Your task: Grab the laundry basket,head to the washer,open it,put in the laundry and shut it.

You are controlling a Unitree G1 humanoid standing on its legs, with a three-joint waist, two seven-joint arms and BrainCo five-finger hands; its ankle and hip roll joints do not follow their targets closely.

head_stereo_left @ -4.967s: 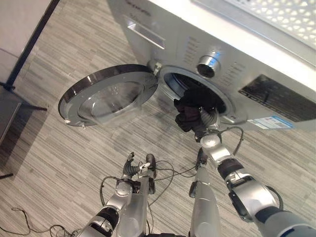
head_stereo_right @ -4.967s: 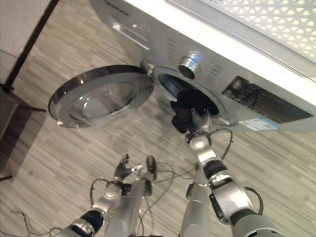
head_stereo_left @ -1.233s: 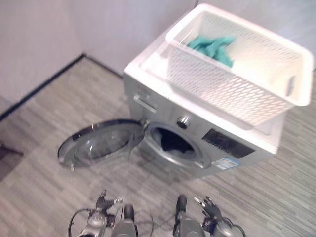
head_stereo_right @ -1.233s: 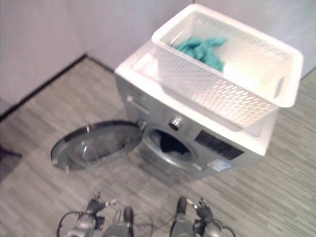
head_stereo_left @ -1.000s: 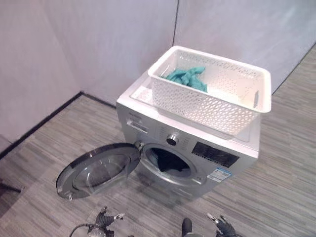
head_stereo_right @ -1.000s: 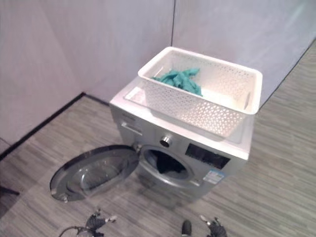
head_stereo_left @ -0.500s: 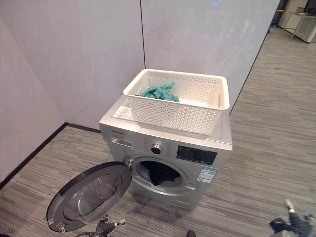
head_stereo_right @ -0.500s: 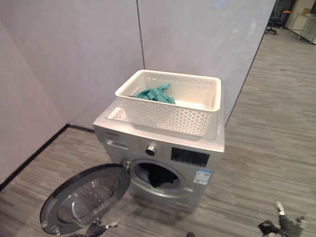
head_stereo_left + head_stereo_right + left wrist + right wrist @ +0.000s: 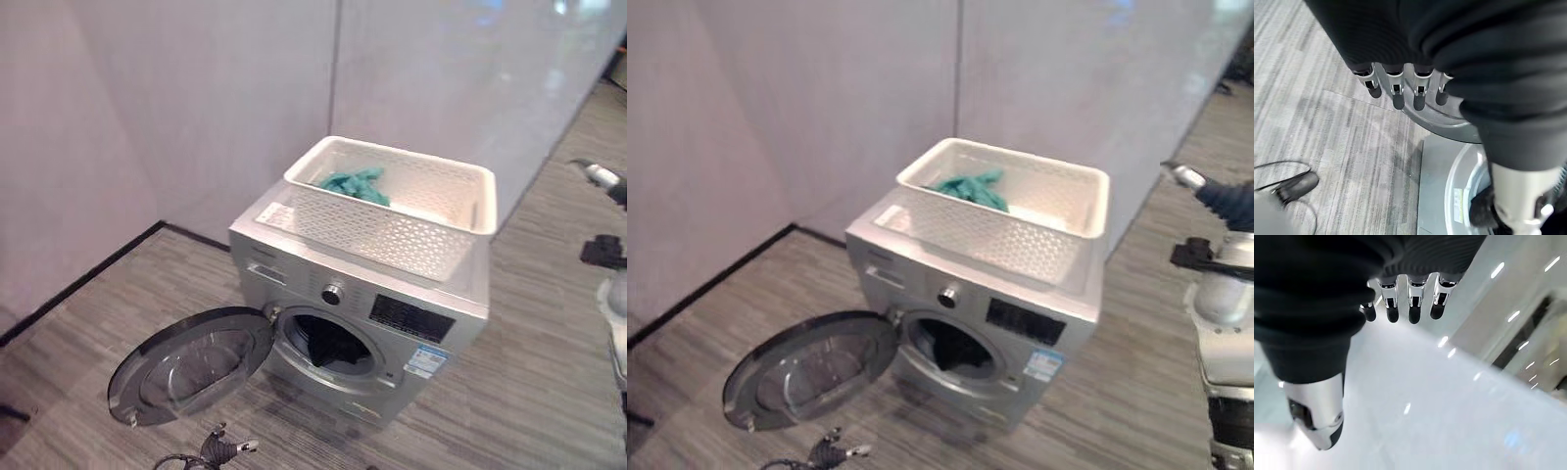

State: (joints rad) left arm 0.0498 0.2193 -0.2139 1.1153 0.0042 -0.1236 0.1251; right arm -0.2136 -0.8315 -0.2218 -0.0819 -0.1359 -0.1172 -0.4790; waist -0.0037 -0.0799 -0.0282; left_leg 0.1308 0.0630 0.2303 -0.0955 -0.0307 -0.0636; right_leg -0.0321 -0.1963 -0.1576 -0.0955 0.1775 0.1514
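right hand [image 9: 1193, 179] now raised at the right – fingers loose, left hand [image 9: 1400, 88] relaxed, washer [image 9: 362, 304] door open

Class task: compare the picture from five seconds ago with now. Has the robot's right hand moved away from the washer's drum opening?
Yes. Then it was at the drum opening with dark laundry; now the right hand, fingers relaxed and empty, is raised to the right of the washer and basket.

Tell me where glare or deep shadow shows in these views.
Right wrist view: light spots glint on the glossy wall past the right robot hand. Left eye view: sheen on the open washer door; the drum opening lies in shadow.
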